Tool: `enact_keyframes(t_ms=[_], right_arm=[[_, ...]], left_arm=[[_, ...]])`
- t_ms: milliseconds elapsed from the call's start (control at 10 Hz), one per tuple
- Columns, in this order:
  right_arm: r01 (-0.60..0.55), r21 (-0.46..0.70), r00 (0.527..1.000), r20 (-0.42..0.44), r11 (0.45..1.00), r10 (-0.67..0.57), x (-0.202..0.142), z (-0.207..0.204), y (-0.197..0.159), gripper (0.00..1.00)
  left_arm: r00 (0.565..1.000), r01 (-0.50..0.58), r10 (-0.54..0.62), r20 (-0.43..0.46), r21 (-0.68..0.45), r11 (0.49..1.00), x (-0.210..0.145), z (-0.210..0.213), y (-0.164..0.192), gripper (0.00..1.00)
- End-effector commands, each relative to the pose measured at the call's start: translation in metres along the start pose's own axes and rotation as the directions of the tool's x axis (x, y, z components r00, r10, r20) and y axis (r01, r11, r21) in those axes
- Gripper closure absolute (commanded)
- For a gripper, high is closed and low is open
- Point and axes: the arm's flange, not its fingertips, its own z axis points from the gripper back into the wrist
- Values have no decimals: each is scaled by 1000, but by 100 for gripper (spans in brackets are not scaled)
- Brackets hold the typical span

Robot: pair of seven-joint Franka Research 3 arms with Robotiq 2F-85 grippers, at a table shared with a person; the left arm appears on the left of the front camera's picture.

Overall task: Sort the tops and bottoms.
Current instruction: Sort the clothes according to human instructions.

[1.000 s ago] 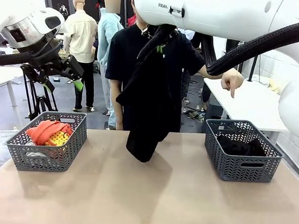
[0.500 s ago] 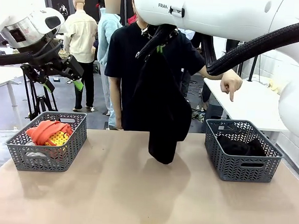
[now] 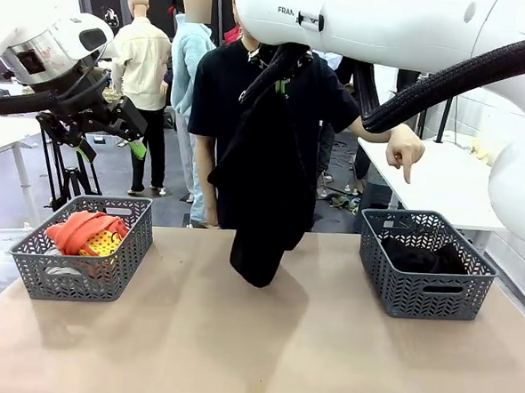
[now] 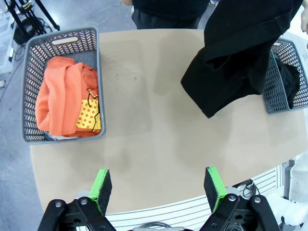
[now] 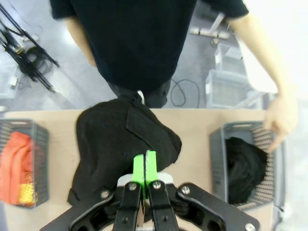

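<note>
Black garment hoisted mid-air, bound for the bottoms basket.

Front: right gripper (image 3: 279,73) clamped on a plain black soft garment (image 3: 264,192), hung high over the beige table (image 3: 262,348) so the hem clears it; person's hand (image 3: 406,147) pointing down at the right grey plastic basket (image 3: 426,264), probably the target. Left wrist: left gripper (image 4: 159,187) spread wide, empty, parked above the near table edge; bright orange folded top (image 4: 62,98) lying in the left grey basket (image 4: 29,86). Right wrist: green pads (image 5: 138,168) pinched on the cloth, tilted downward.

Matt black cloth bottoms (image 3: 265,188), grey plastic lattice baskets (image 3: 424,297), smooth tabletop (image 3: 262,348)
</note>
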Motion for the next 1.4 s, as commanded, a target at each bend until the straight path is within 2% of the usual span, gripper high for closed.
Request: enact_keyframes(t_ms=[0, 200, 400, 600, 800, 900, 1000, 1300], right_arm=[[-1, 54, 999, -44, 999, 3, 26, 43, -21, 100], [87, 16, 994, 65, 996, -88, 61, 87, -66, 100], [113, 20, 988, 106, 993, -114, 79, 121, -106, 100], [118, 7, 991, 65, 993, -118, 89, 128, -161, 100], [135, 2, 991, 4, 991, -135, 77, 121, -199, 100], [165, -35, 986, 11, 986, -165, 71, 117, -211, 100], [149, -15, 988, 46, 989, -148, 67, 116, -196, 100], [149, -15, 988, 46, 989, -148, 67, 116, -196, 100]], left_arm=[[1000, 3, -3, 0, -6, 1000, 0, 1, 3, 0], [1000, 3, -3, 0, -6, 1000, 0, 1, 3, 0], [1000, 3, -3, 0, -6, 1000, 0, 1, 3, 0], [1000, 3, -3, 0, -6, 1000, 0, 1, 3, 0], [1000, 3, -3, 0, -6, 1000, 0, 1, 3, 0], [1000, 3, -3, 0, -6, 1000, 0, 1, 3, 0], [1000, 3, -3, 0, -6, 1000, 0, 1, 3, 0], [1000, 3, -3, 0, -6, 1000, 0, 1, 3, 0]])
